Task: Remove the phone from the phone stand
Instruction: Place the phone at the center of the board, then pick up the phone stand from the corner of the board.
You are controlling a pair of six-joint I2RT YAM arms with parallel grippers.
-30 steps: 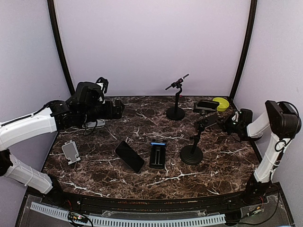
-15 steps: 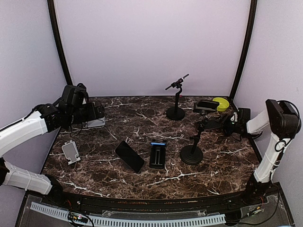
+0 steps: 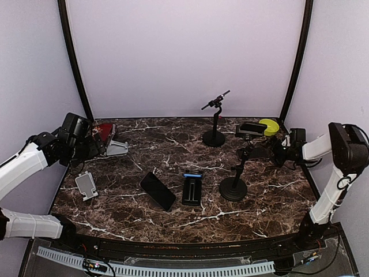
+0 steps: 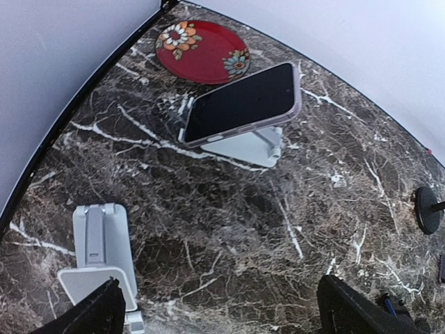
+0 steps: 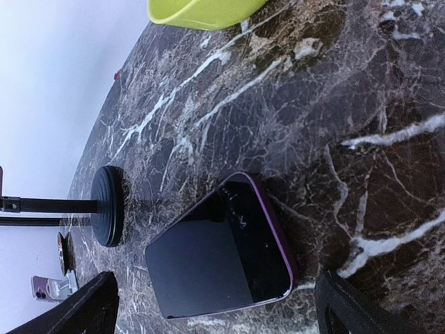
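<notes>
A phone in a pale purple case (image 4: 243,103) leans on a white phone stand (image 4: 245,148), which shows at the table's back left (image 3: 117,150). My left gripper (image 4: 222,320) (image 3: 97,145) is open and hangs to the left of that stand, apart from it, with bare table between its fingers. A second phone with a dark purple rim (image 5: 217,256) lies flat, screen up, on the table at the right (image 3: 258,152). My right gripper (image 5: 222,309) (image 3: 277,152) is open just over it, one finger on each side, gripping nothing.
An empty white stand (image 4: 101,243) (image 3: 86,184), a red flowered plate (image 4: 201,50), a black phone lying flat (image 3: 157,190), a black holder with a blue end (image 3: 192,188), two black round-base stands (image 3: 233,187) (image 3: 214,137) and a yellow-green bowl (image 3: 268,126) are on the marble table.
My right gripper has opened and let the dark purple phone go onto the table. The left arm has pulled back to the left, away from the white stand and its phone.
</notes>
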